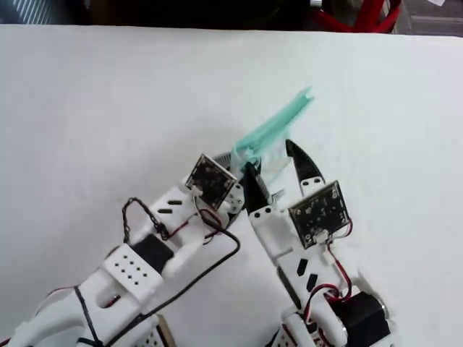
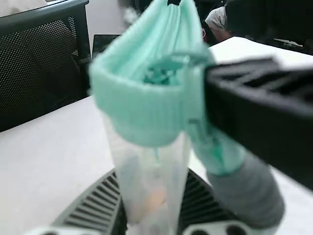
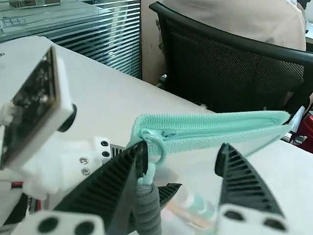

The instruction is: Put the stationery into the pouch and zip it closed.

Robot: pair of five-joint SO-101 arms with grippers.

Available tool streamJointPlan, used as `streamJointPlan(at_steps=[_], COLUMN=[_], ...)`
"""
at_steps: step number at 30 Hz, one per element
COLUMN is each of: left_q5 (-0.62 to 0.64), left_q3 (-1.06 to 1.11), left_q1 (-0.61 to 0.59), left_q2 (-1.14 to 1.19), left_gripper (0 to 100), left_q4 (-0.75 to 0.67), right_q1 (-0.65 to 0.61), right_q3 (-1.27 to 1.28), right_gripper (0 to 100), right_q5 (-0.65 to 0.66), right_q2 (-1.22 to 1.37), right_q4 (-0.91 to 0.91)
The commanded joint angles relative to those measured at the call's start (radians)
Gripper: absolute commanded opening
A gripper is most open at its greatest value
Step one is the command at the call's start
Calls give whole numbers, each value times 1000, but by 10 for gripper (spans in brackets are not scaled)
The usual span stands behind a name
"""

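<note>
The mint-edged clear pouch (image 1: 275,126) is held up off the white table (image 1: 108,108). Its long axis runs from the two arms' tips away toward the far right. The left gripper (image 1: 242,163) appears clamped on the pouch's near end, with the clear wall pinched between its ribbed jaws in the left wrist view. Some contents show dimly through the plastic, but what they are cannot be told. The right gripper (image 3: 183,147) stands spread and holds nothing. It is on the near right side of the zip band, and its left finger (image 3: 122,171) touches the ring of the zip slider (image 3: 155,143), from which a grey pull tab (image 3: 146,210) hangs. The slider sits at the near end, so the right arm is the one placed to take it. The pull would probably run along the band toward the far right end.
</note>
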Motion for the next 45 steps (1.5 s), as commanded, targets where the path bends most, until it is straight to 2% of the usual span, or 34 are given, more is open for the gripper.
streamJointPlan(at_steps=[1,8,12,15,23,25,30,39,45], left_q5=[-2,-3,-55,-57,-57,-57,-58,-63,-63], left_q3=[-8,5,14,15,15,14,14,15,15], left_q1=[1,8,12,25,13,2,22,36,35], left_q2=[-2,-2,-8,-8,-4,-5,-4,-2,-2], left_gripper=[24,24,24,24,24,24,24,24,24], left_q4=[-17,-21,-23,-20,-23,-23,-23,-17,-21], right_q1=[-21,-28,-110,-139,-136,-136,-137,-137,-145], right_q3=[5,40,51,97,121,106,75,72,23], right_gripper=[213,228,225,225,225,192,15,19,19], right_q5=[-8,-3,89,149,153,152,147,147,147], right_q2=[-12,-79,-170,-236,-183,-157,-143,-145,-182], right_q4=[-1,39,113,81,-4,-7,-12,-5,74])
